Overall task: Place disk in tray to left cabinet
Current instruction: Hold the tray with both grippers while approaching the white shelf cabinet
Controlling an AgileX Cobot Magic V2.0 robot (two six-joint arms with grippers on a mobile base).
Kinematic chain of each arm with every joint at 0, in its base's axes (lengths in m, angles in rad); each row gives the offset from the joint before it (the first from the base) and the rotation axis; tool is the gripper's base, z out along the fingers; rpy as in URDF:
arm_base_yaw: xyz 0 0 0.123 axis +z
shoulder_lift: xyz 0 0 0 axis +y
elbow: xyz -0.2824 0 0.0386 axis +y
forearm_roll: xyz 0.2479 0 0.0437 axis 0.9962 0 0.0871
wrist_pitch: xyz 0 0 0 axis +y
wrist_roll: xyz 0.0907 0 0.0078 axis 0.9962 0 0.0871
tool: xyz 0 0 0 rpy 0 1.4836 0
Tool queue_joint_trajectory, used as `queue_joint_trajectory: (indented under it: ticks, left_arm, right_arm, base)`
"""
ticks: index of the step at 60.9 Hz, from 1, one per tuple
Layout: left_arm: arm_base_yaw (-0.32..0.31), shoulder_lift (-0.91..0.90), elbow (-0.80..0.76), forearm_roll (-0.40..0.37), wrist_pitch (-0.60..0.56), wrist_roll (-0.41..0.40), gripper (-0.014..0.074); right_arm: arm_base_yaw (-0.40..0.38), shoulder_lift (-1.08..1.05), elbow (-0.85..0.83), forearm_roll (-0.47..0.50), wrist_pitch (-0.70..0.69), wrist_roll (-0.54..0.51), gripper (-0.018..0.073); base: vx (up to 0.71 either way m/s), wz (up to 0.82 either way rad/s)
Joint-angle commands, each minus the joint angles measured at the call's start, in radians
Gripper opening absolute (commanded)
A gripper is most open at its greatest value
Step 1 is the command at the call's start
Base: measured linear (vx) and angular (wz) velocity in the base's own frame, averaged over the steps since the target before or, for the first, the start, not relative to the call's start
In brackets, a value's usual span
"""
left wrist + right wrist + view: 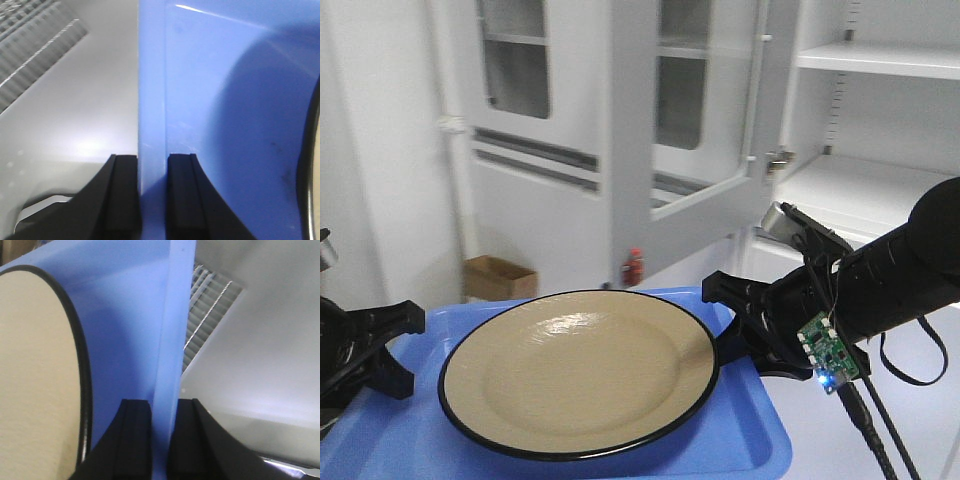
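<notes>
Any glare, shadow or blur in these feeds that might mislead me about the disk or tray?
Front view: a white glare patch sits on the far half of the disk. Left wrist view: a broad shadow darkens the tray floor at right, and a pale hotspot sits on the grey surface. Right wrist view: shadow darkens the tray beside the disk.
</notes>
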Motion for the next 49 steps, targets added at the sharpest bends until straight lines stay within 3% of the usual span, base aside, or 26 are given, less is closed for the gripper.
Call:
queue_joint_trajectory:
  ticks: [1, 49]
  left_arm:
    - [-0.023, -0.038, -0.038, -0.174, -0.056, -0.010, 0.0000]
    - [-0.023, -0.038, -0.038, -0.174, -0.056, -0.010, 0.0000]
  right_arm:
    - [0.019, -0.047, -0.040, 0.157, -0.034, -0.014, -0.0006]
    - [0.019, -0.047, -0.040, 0.157, -0.034, -0.014, -0.0006]
  base:
    - [0.15, -0.58]
    - [0.09, -0.46]
